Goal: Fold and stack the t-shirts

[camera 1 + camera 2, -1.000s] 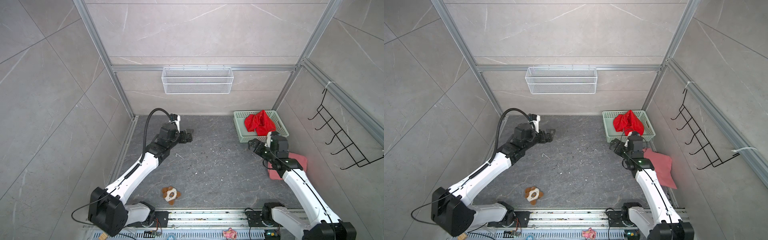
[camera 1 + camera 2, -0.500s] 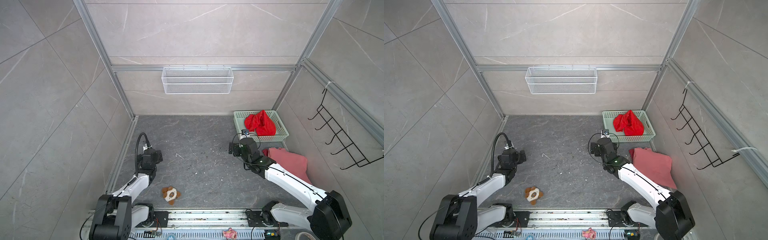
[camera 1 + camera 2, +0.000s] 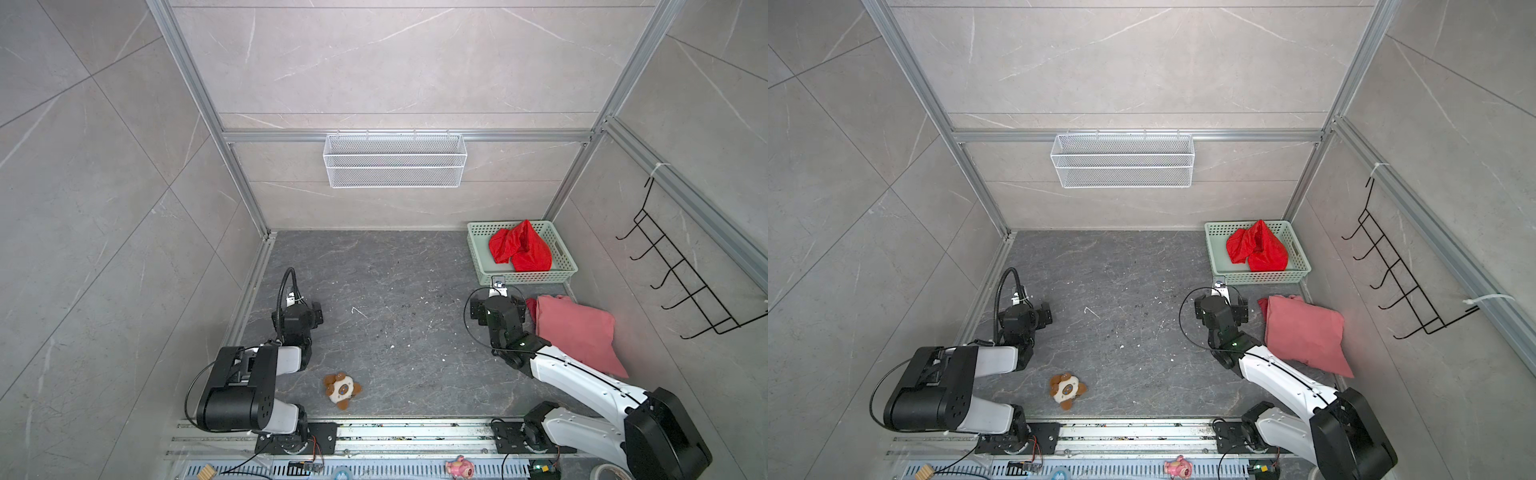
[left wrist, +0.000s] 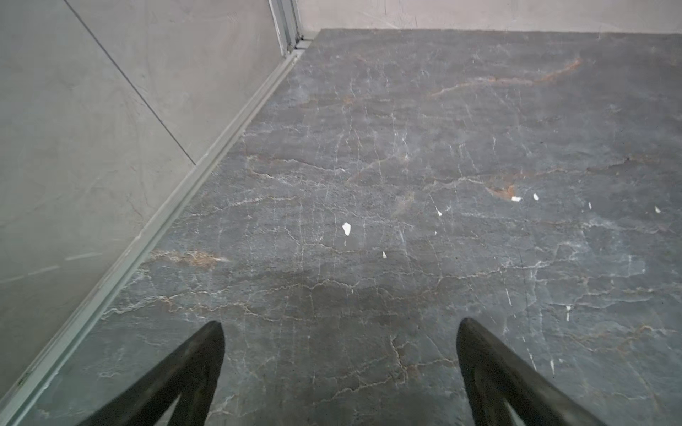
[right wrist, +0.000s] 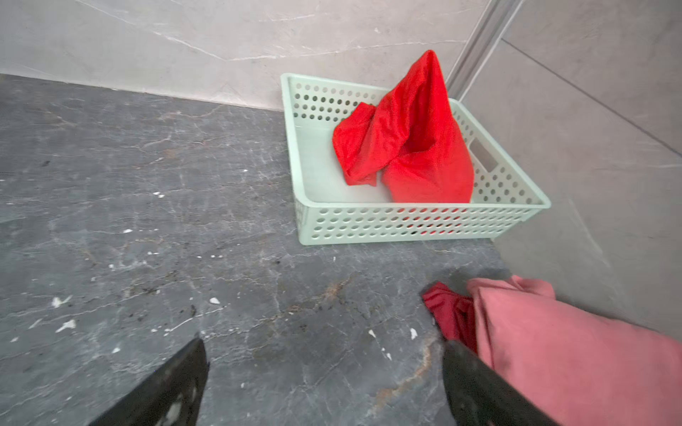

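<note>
A folded salmon-pink t-shirt (image 3: 577, 332) (image 3: 1306, 332) (image 5: 575, 354) lies on the floor by the right wall. A dark crimson t-shirt (image 3: 530, 305) (image 5: 450, 313) peeks out from under its far left corner. A bright scarlet t-shirt (image 3: 521, 249) (image 3: 1258, 249) (image 5: 409, 147) sits crumpled in the pale green basket (image 3: 536, 276) (image 5: 406, 225). My right gripper (image 3: 496, 309) (image 5: 323, 343) hangs open and empty just left of the pink and crimson shirts. My left gripper (image 3: 302, 316) (image 4: 339, 324) is open over bare floor near the left wall.
A small brown-and-white plush toy (image 3: 341, 388) lies near the front edge. A white wire basket (image 3: 395, 160) hangs on the back wall and a black hook rack (image 3: 685, 282) on the right wall. The left wall's metal rail (image 4: 166, 206) runs close to my left gripper.
The left arm has drawn back toward the front. The left gripper left the far left-middle of the floor. The right gripper barely moved, staying just left of the pink shirt.
</note>
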`<act>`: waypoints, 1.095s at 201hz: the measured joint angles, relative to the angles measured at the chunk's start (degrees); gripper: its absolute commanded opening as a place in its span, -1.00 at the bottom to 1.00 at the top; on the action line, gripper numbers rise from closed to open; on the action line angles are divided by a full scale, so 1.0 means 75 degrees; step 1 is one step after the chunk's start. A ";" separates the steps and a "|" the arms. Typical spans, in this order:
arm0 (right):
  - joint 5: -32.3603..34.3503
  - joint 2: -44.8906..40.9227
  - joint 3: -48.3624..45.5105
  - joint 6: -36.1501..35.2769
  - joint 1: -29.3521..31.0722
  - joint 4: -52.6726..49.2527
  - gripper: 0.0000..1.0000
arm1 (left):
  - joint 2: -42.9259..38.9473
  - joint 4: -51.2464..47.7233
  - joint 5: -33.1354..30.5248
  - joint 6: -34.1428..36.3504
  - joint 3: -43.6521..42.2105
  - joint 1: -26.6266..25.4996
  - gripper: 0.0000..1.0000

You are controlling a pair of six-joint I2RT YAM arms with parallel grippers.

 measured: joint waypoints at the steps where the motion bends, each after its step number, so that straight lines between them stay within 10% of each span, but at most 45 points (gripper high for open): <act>1: 0.0029 0.0006 0.0000 -0.0023 -0.0003 0.0012 0.99 | 0.0012 0.0006 0.0023 0.0000 0.0003 0.0012 1.00; 100: -0.1451 0.0831 -0.1408 -0.0551 -0.2171 0.3246 0.99 | 0.0318 0.0548 0.0493 0.0000 0.0023 0.0230 1.00; 220: -0.3098 0.2900 -0.1457 -0.0600 -0.2602 0.5566 0.99 | 0.0318 0.0562 0.0624 0.0000 0.0023 0.0230 1.00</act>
